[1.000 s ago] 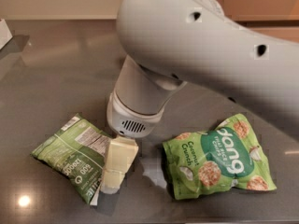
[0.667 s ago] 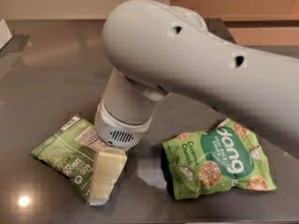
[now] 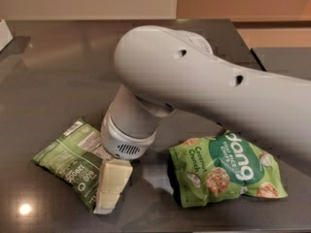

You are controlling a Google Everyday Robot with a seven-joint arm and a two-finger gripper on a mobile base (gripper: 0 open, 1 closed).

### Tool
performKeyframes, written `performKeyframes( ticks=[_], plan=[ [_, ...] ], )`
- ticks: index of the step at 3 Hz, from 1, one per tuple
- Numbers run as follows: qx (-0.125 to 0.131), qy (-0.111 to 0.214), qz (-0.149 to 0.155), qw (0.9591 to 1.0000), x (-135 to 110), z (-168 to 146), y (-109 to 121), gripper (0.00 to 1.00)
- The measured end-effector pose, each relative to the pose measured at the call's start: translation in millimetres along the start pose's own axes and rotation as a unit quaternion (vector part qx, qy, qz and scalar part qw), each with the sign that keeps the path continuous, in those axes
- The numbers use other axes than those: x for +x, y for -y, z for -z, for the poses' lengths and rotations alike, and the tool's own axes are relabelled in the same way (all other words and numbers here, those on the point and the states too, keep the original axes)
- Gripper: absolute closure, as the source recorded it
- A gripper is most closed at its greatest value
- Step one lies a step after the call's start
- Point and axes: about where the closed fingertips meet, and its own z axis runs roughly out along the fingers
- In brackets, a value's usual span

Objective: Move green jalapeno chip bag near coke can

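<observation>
The green jalapeno chip bag (image 3: 68,161) lies flat on the dark table (image 3: 58,72) at the lower left, darker green with a white nutrition panel. My gripper (image 3: 111,186) hangs from the big white arm and sits over the bag's right edge, one cream finger (image 3: 112,181) resting on or just above it. The coke can is out of view, possibly hidden behind the arm.
A larger bright green "Dang" rice-chip bag (image 3: 226,169) lies at the lower right, close to the gripper. The white arm (image 3: 209,91) crosses the middle and right of the view. A white object (image 3: 4,33) shows at the far left edge.
The arm and gripper have moved left and lower, so the finger now overlaps the right edge of the jalapeno bag. Both bags lie where they were.
</observation>
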Motion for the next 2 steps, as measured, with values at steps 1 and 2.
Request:
performKeyframes(
  ticks=[1, 2],
  plan=[
    [0.0, 0.0, 0.012, 0.9999, 3.7, -9.7, 2.5, 0.0],
    [-0.003, 0.0, 0.022, 0.9998, 7.5, -14.0, 5.5, 0.18]
  ],
)
